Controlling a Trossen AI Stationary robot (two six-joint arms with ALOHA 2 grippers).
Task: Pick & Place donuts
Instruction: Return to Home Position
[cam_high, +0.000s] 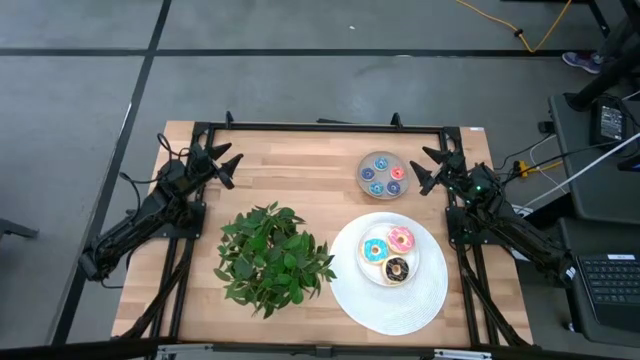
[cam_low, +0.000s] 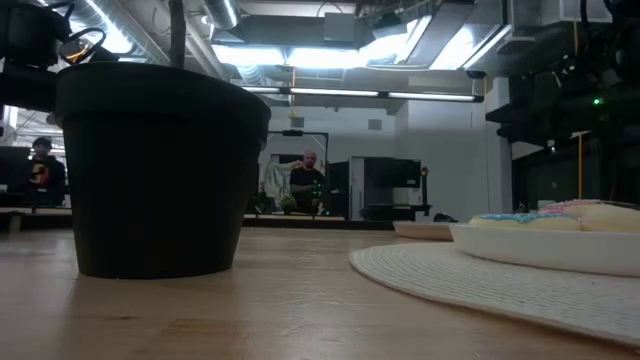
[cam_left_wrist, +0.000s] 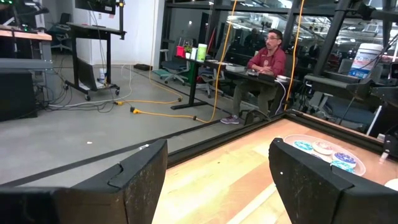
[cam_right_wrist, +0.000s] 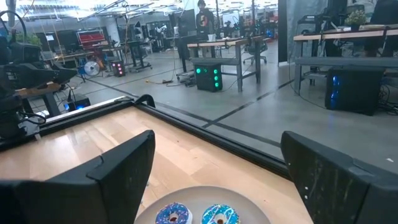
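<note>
Three toy donuts sit close together on a white plate (cam_high: 390, 300) at the table's near right: light blue (cam_high: 375, 251), pink (cam_high: 401, 239) and dark brown (cam_high: 397, 269). Several tinier blue and red rings lie in a round grey dish (cam_high: 383, 175) near the far edge; the dish (cam_right_wrist: 205, 200) also shows in the right wrist view. My left gripper (cam_high: 228, 165) hovers open at the far left of the table. My right gripper (cam_high: 428, 168) hovers open just right of the grey dish. Neither touches anything.
A leafy green plant (cam_high: 272, 255) in a dark pot (cam_low: 160, 170) stands at the table's near middle, left of the plate. A black frame (cam_high: 320, 127) runs along the table's far edge. Bare wood lies between the grippers. People sit in the room beyond.
</note>
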